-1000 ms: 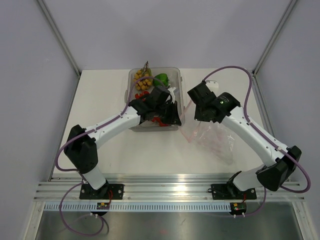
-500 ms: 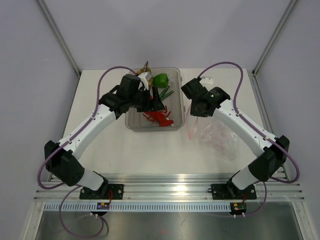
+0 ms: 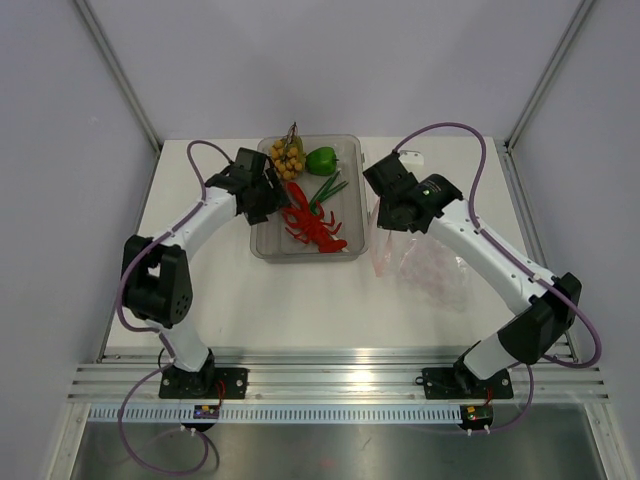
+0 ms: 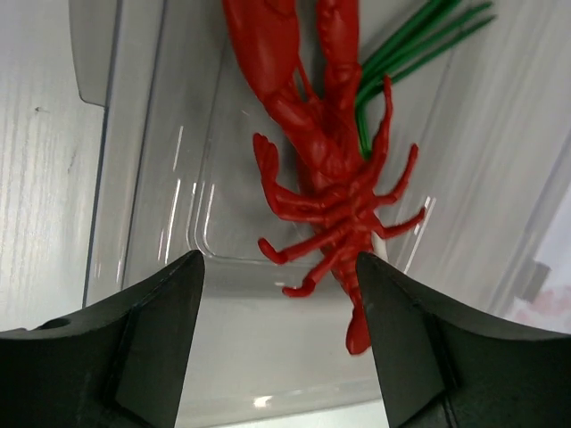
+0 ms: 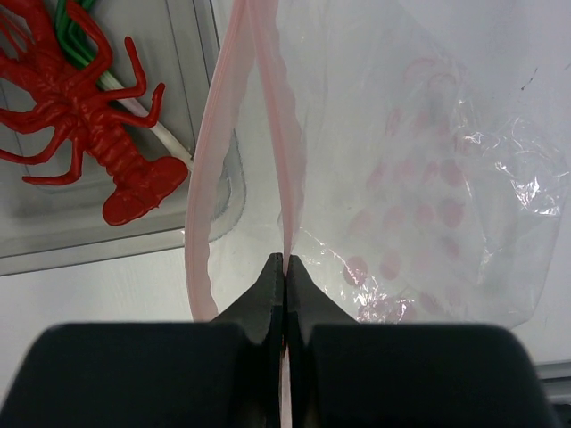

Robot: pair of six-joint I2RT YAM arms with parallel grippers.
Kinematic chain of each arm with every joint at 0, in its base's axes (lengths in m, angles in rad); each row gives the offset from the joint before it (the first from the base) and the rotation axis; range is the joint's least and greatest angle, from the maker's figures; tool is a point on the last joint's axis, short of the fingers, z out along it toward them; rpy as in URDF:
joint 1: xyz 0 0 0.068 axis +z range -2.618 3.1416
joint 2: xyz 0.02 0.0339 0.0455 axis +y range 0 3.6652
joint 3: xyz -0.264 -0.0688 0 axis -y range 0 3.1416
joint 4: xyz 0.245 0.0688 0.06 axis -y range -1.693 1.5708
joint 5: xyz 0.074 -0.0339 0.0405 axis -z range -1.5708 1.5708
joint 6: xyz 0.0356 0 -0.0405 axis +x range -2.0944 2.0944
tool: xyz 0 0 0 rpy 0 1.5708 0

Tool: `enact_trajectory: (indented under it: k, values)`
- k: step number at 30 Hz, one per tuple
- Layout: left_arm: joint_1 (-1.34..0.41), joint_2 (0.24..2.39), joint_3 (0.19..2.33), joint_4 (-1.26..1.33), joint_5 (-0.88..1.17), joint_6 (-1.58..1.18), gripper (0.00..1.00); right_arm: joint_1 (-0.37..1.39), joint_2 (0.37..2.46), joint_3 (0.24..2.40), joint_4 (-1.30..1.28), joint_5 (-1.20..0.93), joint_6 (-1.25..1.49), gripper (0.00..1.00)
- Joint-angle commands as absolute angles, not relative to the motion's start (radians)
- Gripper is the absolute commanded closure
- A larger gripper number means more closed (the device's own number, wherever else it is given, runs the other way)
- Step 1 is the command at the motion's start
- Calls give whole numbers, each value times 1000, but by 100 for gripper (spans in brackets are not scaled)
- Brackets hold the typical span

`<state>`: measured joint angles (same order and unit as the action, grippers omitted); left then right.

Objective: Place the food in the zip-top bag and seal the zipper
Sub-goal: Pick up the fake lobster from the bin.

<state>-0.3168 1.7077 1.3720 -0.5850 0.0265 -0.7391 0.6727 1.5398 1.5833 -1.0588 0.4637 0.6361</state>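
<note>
A red lobster (image 3: 313,227) lies in the clear tray (image 3: 268,248), with thin green stalks (image 3: 330,189), a green bell pepper (image 3: 321,160) and a cluster of yellow balls (image 3: 288,156) behind it. My left gripper (image 3: 277,203) hangs open over the tray's left side. In its wrist view the lobster (image 4: 330,160) lies just beyond the gripper (image 4: 278,267), with nothing between the fingers. The zip-top bag (image 3: 425,270) lies crumpled right of the tray. My right gripper (image 5: 285,260) is shut on one side of its pink zipper (image 5: 294,178); the other side (image 5: 207,178) bows away, so the mouth gapes.
The tray's near right corner (image 5: 201,53) sits close to the bag's mouth, with the lobster's tail (image 5: 134,192) next to it. Bare white table lies in front of the tray and the bag. Grey walls and metal posts ring the table.
My left gripper has opened and drawn back from over the lobster to the tray's left side. The lobster now lies uncovered in the tray. My right gripper shifted slightly and stays shut on the bag.
</note>
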Motion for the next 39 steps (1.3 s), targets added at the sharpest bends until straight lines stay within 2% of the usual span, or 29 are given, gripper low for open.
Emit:
enact_trajectory:
  k: [1, 7, 13, 31, 39]
  values:
    - [-331, 1776, 1445, -508, -119, -815, 29, 667, 1488, 1611, -1022, 440, 617, 100]
    - [-353, 1914, 1568, -572, -261, -834, 28, 667, 1473, 1608, -1015, 417, 607, 100]
    - [-353, 2009, 1588, -499, -226, -845, 23, 667, 1473, 1611, -1026, 410, 598, 100]
    - [-350, 2092, 1491, -146, -114, -848, 25, 667, 1502, 1586, -1026, 374, 595, 100]
    - [-350, 2114, 1473, -95, -40, -845, 14, 667, 1505, 1574, -1026, 364, 606, 100]
